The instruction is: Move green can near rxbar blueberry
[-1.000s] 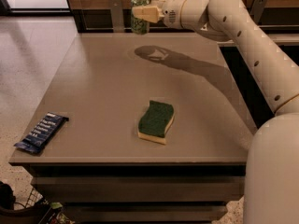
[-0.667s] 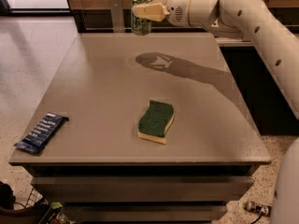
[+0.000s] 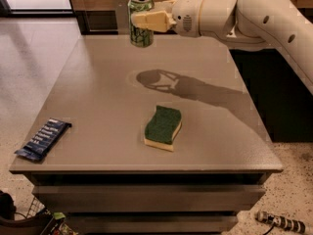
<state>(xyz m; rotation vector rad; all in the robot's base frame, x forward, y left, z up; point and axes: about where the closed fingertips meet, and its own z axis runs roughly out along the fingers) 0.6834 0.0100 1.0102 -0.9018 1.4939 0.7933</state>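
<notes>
Can pinched in claw above far edge of surface; rxbar sits at front-left corner.

Rxbar blueberry (image 3: 43, 139), dark blue wrapper w/ white text, lies flat at the front-left corner of the grey surface (image 3: 98, 97), its near end poking just over the left edge. Green can (image 3: 141, 35) is upright, silver top & tab showing, held up off the surface over the far edge, a bit left of ctr, well apart from the bar. Claw (image 3: 139, 20) comes in from the right & is clamped across the can's upper half. Arm shadow (image 3: 161, 80) falls mid-surface. Sponge (image 3: 163, 126), green top over yellow, rests near the front edge, about ctr. White arm (image 3: 254, 13) fills the far-right corner.
</notes>
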